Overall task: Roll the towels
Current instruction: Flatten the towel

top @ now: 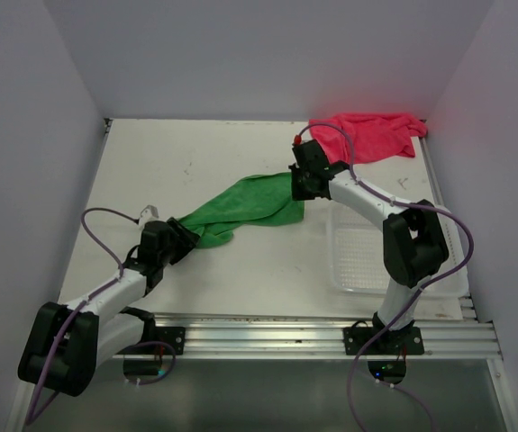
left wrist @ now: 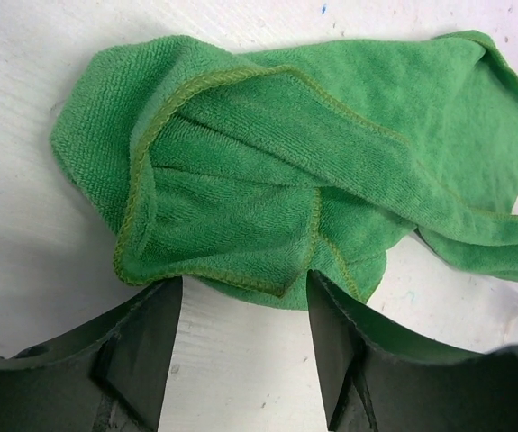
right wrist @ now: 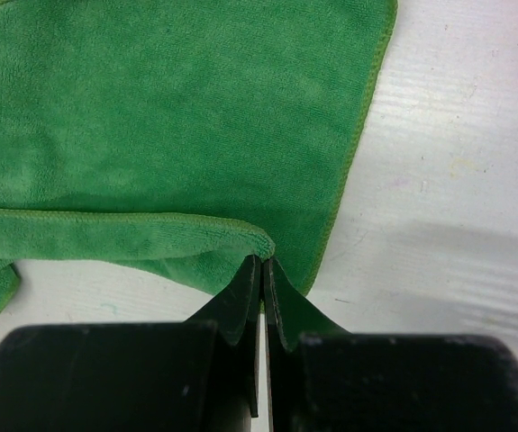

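One green towel, hem apparently in right hand; left hand beside edge.

A scuffed white bench fills the middle of the frame between pale walls, with a clear plastic basket at lower right and a ribbed metal rail along the bottom edge.

1 green towel, 1 pink-red towel, 1 basket, prob. plastic.
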Tool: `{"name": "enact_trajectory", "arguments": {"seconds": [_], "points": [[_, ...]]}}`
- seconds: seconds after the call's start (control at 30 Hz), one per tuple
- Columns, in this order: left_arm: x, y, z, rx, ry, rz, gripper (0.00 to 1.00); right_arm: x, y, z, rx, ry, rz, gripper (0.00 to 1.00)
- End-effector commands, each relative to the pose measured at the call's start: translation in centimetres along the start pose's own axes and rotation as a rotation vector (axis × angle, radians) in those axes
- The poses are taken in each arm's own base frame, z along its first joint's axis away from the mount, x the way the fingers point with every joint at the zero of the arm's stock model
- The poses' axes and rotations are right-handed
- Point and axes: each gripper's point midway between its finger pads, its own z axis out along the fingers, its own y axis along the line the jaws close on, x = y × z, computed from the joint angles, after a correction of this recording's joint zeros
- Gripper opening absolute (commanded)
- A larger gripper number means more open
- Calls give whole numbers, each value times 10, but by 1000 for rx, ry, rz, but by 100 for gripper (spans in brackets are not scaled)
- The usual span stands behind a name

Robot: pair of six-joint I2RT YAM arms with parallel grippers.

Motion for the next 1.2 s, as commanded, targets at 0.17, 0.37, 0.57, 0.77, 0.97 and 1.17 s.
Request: {"name": "enact_trajectory", "arguments": {"seconds": [0.17, 0.37, 0.57, 0.77, 0.97, 1.17], "points": [[-15, -29, 2, 97, -46, -36, 61, -11, 4, -3, -27, -38, 12, 0], [-15, -34, 3, 117, -42, -47, 54, -10, 4, -2, -30, -37, 16, 0], [-11, -31, 4, 116, -36, -49, 52, -9, 5, -1, -37, -31, 16, 0], [-13, -28, 7, 101, -41, -25, 39, -7, 3, 0, -33, -29, 16, 0], [-17, -19, 10, 53, -66, 1, 22, -6, 4, -1, -37, -28, 15, 0], [-12, -17, 12, 48, -45, 3, 5, -5, 2, -1, -33, -24, 14, 0]]}}
